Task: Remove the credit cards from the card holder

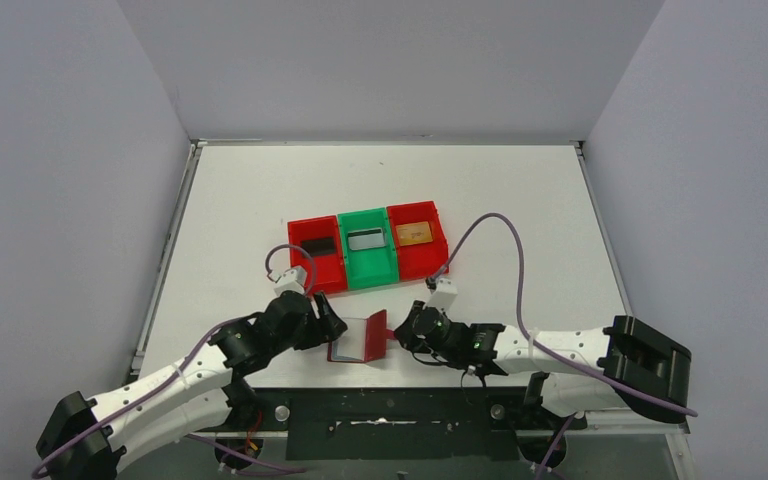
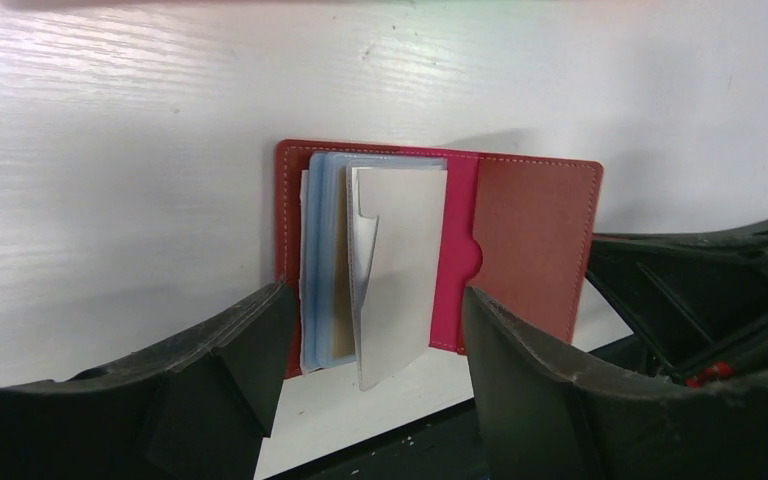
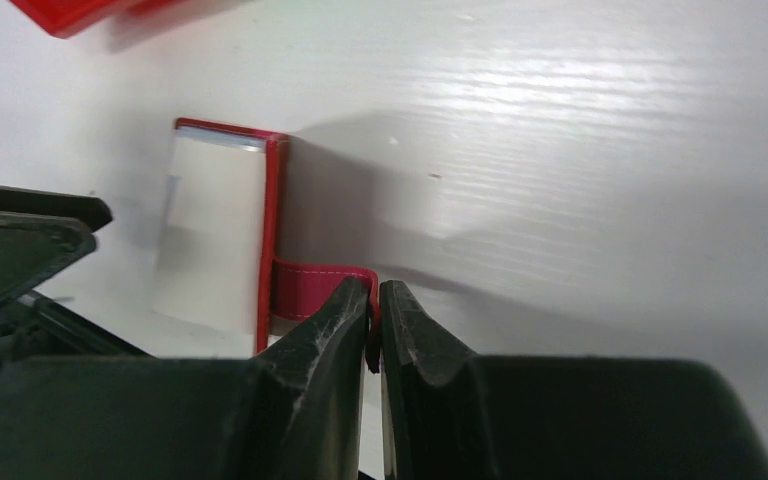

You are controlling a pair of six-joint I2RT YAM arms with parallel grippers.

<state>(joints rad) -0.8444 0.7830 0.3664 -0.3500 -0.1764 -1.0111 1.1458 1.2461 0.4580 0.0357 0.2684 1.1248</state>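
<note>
The white table point(image 1: 260, 200) carries everything; the left arm point(image 1: 160, 385) and the right arm point(image 1: 560, 350) reach in from its near edge and meet close in front of their bases; three plastic bins stand in a row touching each other at the middle of the table, a left red bin point(image 1: 325, 278), a green bin point(image 1: 370, 270) and a right red bin point(image 1: 418, 262); in the left red bin lies a black card point(image 1: 317, 243), in the green bin a silver-grey card point(image 1: 367, 239), in the right red bin a gold-tan card point(image 1: 413, 234); the card holder point(image 1: 357, 338) lies open near the front edge of the table, between the two grippers and well apart from the bins; in the left wrist view its dark red cover point(image 2: 535, 240) has its right side raised off the table and the clear pockets point(image 2: 325, 230) are fanned, one grey-white leaf point(image 2: 400, 280) standing up from the fold; a tan strip shows among the pockets, but I cannot tell if it is a card; the left gripper point(image 2: 375, 295) is spread wide, one finger at each side of the pocket stack, and grips nothing; the right gripper point(image 3: 374, 300) is closed tight, pinching the end of the red snap tab point(image 3: 315, 290) that sticks out from the right side of the holder.
</note>
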